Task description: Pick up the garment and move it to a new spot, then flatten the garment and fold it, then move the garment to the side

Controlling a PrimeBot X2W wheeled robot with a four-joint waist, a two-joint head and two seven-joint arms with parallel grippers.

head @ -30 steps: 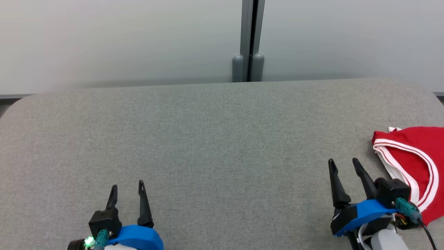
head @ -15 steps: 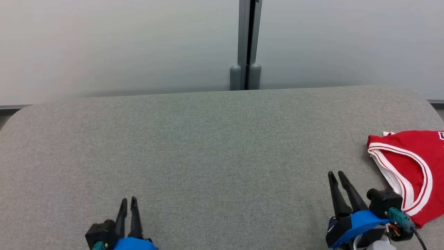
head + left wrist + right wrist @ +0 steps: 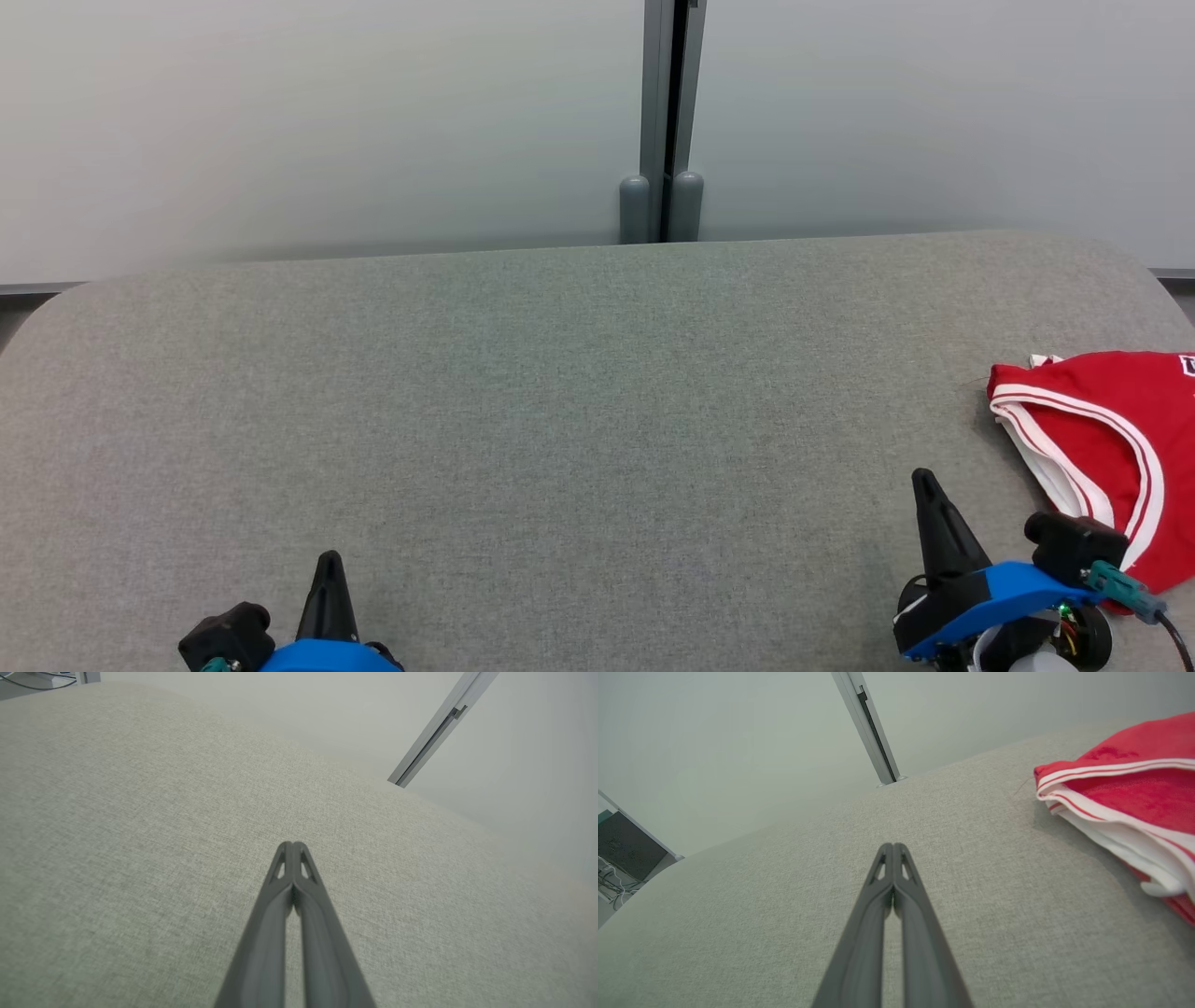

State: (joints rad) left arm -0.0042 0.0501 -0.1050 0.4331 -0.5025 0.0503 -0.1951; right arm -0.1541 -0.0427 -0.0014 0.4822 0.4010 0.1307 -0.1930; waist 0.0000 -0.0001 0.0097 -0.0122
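Observation:
A folded red garment (image 3: pixel 1111 439) with white stripe trim lies at the right edge of the grey fabric table (image 3: pixel 560 401). In the right wrist view the garment (image 3: pixel 1125 793) sits at the right side. My right gripper (image 3: pixel 926 478) is shut with nothing in it, just left of the garment and apart from it; its tips (image 3: pixel 893 846) meet over bare fabric. My left gripper (image 3: pixel 330 558) is shut and empty at the lower left, its tips (image 3: pixel 292 845) pressed together above the table.
A pale wall with a grey vertical post (image 3: pixel 665 112) stands behind the table's far edge. The table's corners are rounded. A dark screen and cables (image 3: pixel 621 854) show at the left of the right wrist view.
Both grippers have gone from open to shut and drawn back toward the bottom of the head view. The head camera shifted slightly at first. The garment stays put.

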